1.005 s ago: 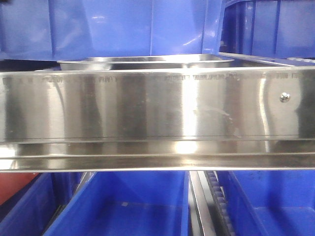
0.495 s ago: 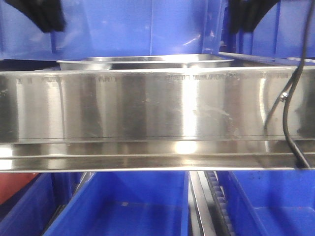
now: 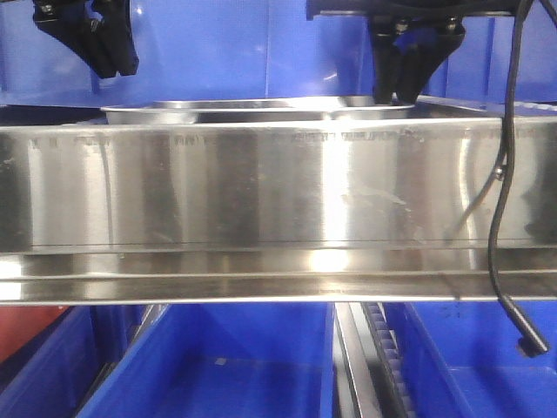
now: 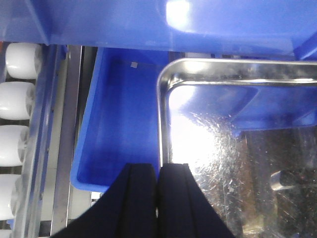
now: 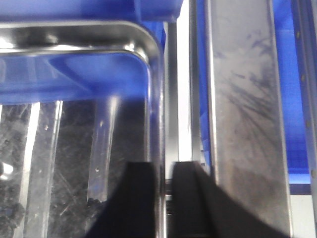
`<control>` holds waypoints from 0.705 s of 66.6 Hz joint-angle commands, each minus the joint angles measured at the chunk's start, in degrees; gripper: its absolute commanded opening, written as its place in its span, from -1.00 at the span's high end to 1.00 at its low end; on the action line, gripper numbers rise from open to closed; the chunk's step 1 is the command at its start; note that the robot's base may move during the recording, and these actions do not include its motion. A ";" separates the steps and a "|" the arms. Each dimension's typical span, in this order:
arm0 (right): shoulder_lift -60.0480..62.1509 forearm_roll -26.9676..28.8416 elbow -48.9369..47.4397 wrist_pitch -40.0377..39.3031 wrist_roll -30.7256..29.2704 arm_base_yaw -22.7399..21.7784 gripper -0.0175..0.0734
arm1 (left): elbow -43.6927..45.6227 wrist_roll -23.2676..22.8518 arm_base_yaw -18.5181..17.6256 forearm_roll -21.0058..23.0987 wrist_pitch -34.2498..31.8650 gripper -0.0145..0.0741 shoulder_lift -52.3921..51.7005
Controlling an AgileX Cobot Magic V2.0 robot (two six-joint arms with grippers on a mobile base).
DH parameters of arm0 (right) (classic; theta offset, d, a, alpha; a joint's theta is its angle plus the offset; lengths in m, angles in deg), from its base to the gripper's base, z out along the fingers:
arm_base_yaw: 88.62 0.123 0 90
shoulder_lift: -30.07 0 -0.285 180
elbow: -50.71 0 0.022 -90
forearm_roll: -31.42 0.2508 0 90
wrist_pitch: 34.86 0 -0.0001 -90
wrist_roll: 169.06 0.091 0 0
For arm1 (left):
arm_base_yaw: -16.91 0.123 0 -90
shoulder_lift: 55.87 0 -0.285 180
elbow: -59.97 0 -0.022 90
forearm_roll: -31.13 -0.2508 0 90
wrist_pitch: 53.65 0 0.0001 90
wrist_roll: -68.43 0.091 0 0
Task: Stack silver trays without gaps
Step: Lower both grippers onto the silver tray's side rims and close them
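A silver tray (image 3: 252, 109) sits on the shelf behind the steel rail; only its rim shows in the front view. Whether further trays are nested in it I cannot tell. My left gripper (image 3: 117, 70) hangs above the tray's left end. In the left wrist view the left gripper (image 4: 157, 167) is shut on nothing, just over the tray's left rim (image 4: 162, 99). My right gripper (image 3: 398, 97) reaches down to the tray's right rim. In the right wrist view the right gripper (image 5: 166, 166) stands slightly open astride that rim (image 5: 157, 99), one finger inside the tray and one outside.
A long steel shelf rail (image 3: 261, 192) spans the front. Blue bins stand above (image 3: 218, 43) and below (image 3: 218, 366), with another left of the tray (image 4: 119, 124). White rollers (image 4: 17, 99) line the far left. A black cable (image 3: 500, 218) hangs at right. A flat steel panel (image 5: 247, 124) lies beside the tray.
Both grippers have come down into view from above. The right one has dropped to the tray's right rim, and its cable hangs lower.
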 commanded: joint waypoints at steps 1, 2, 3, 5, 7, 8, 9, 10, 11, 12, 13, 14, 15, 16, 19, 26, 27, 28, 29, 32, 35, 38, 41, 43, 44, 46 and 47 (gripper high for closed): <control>0.22 -0.22 -0.51 -0.30 -0.06 0.02 0.30 | 0.38 -0.35 -0.30 0.32 -0.57 0.71 -0.26; 0.22 -0.22 -0.51 -0.30 -0.06 0.02 0.24 | 0.38 -0.35 -0.30 0.32 -0.57 0.70 -0.26; 0.22 -0.22 -0.51 -0.30 -0.06 0.02 0.22 | 0.38 -0.35 -0.30 0.32 -0.57 0.69 -0.26; 0.22 -0.22 -0.51 -0.30 -0.06 0.02 0.16 | 0.38 -0.35 -0.30 0.32 -0.57 0.65 -0.26; 0.22 -0.22 -0.51 -0.54 -0.06 0.02 0.11 | 0.38 -0.35 -0.30 0.43 -0.57 0.59 -0.26; 0.22 -0.22 -0.51 -0.54 -0.06 0.02 0.09 | 0.38 -0.35 -0.30 0.43 -0.57 0.55 -0.26; 0.22 -0.22 -0.51 -0.83 -0.06 0.02 0.07 | 0.38 -0.35 -0.30 0.43 -0.57 0.49 -0.17; 0.22 -0.22 -0.51 -0.83 -0.06 0.02 0.07 | 0.38 -0.35 -0.30 0.43 -0.57 0.42 -0.17; 0.22 -0.22 -0.51 -1.08 -0.06 0.02 0.07 | 0.38 -0.35 -0.30 0.43 -0.57 0.40 -0.17; 0.22 -0.22 -0.51 -1.09 -0.06 0.02 0.07 | 0.38 -0.35 -0.30 0.43 -0.57 0.33 -0.17; 0.22 -0.22 -0.51 -1.22 -0.06 0.02 0.08 | 0.38 -0.35 -0.30 0.43 -0.57 0.30 -0.17; 0.22 -0.22 -0.51 -1.24 -0.06 0.02 0.08 | 0.38 -0.35 -0.30 0.43 -0.57 0.26 -0.13; 0.22 -0.22 -0.51 -1.33 -0.06 0.02 0.08 | 0.38 -0.35 -0.30 0.43 -0.57 0.22 -0.13; 0.22 -0.22 -0.51 -1.43 -0.06 0.02 0.09 | 0.38 -0.35 -0.30 0.43 -0.57 0.18 -0.13; 0.22 -0.22 -0.51 -1.47 -0.06 0.02 0.11 | 0.38 -0.35 -0.30 0.43 -0.57 0.09 -0.03; -0.14 -0.22 -0.51 -1.51 -0.06 0.02 0.15 | 0.38 -0.35 -0.30 0.59 -0.57 0.04 0.41; -0.19 -0.22 -0.51 -1.51 -0.06 0.02 0.16 | 0.38 -0.35 -0.30 0.76 -0.45 0.05 0.59; -0.27 -0.22 -0.51 -1.51 -0.06 0.02 0.16 | 0.38 -0.35 -0.30 0.76 -0.31 0.06 0.80; -0.42 -0.22 -0.51 -1.51 -0.06 0.02 0.17 | 0.38 -0.35 -0.30 0.85 -0.20 0.06 0.99; -0.57 0.37 -0.51 -1.51 -0.06 0.02 0.18 | 0.38 -0.35 -0.30 1.01 0.26 0.08 1.71; -0.70 1.56 -0.51 -1.51 -0.06 0.02 0.19 | 0.38 -0.35 -0.30 1.36 0.37 0.09 2.26; -0.93 2.55 -0.51 -1.62 -0.06 0.02 0.19 | 0.38 -0.35 -0.30 1.51 0.52 0.10 2.75; -1.22 3.10 -0.51 -1.66 -0.06 0.02 0.19 | 0.38 -0.35 -0.30 1.61 0.52 0.10 3.14; -1.53 3.22 -0.51 -1.66 -0.06 0.02 0.19 | 0.38 -0.35 -0.30 1.65 0.52 0.10 3.31; -1.64 3.22 -0.51 -1.66 -0.06 0.02 0.19 | 0.38 -0.35 -0.30 1.65 0.52 0.10 3.31; -1.88 3.22 -0.51 -1.66 -0.06 0.02 0.19 | 0.38 -0.25 -0.30 1.65 0.52 0.10 3.45; -1.93 3.22 -0.51 -1.55 -0.06 0.02 0.19 | 0.38 -0.25 -0.30 1.65 0.52 0.10 3.58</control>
